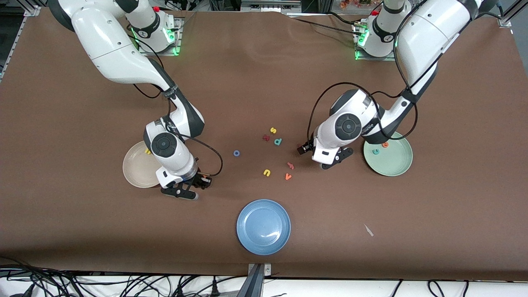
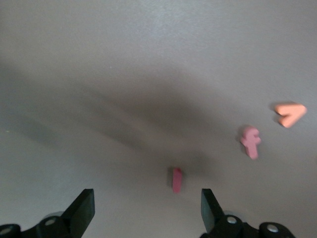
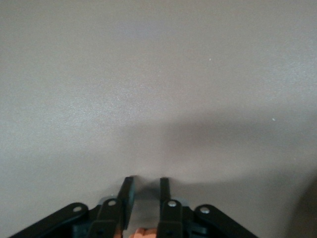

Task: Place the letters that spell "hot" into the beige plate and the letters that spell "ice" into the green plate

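Front view: the right arm's wrist covered part of the beige plate [image 1: 134, 170] and crowded the yellow "h" [image 1: 147, 152] lying in it. The green plate [image 1: 394, 168] held the teal "c" [image 1: 375, 151] and the orange "e" [image 1: 385, 144]; part of its rim lay under the left arm. The blue "o" [image 1: 236, 153] lay on the table between the two grippers.

Left wrist view: the left gripper [image 2: 147, 198] pointed down over the table with its fingers wide apart. The dark red "i" [image 2: 177, 179] lay just ahead of the gap between them, and the orange "v" [image 2: 250, 142] lay near, off to one side.

Right wrist view: the right gripper [image 3: 146, 186], just beside the beige plate, had its fingers drawn nearly together on something. An orange patch low between them was probably a letter.
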{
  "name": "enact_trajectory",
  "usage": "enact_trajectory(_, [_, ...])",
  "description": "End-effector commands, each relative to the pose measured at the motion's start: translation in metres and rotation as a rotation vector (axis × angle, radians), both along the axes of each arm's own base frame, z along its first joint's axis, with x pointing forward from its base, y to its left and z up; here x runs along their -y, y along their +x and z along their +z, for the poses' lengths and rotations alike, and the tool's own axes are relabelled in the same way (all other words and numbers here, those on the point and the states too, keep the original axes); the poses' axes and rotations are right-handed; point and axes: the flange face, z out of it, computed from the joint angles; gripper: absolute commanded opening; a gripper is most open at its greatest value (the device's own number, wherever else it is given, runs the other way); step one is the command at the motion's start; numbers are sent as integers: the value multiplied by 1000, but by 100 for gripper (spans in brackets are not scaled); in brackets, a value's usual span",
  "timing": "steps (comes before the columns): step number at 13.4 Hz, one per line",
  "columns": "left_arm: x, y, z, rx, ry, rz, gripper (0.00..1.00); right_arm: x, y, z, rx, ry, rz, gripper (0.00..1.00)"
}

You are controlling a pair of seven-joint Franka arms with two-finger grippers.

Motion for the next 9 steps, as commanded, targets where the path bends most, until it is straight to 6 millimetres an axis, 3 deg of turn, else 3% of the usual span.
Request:
enact_trajectory(1, [12, -7, -18, 36, 30, 65, 93, 2, -6, -14, 2, -18, 18, 23])
enact_trajectory(4, [23, -10, -24, 50, 9, 95, 89, 3, -9, -6, 3, -18, 13, 25])
enact_trajectory(6, [26, -14, -35, 53, 30, 88, 83, 1, -10, -4, -2, -12, -3, 40])
enact_trajectory(9, [39, -26, -56, 63, 72, 80, 71, -2, -16, -6, -13, -6, -45, 47])
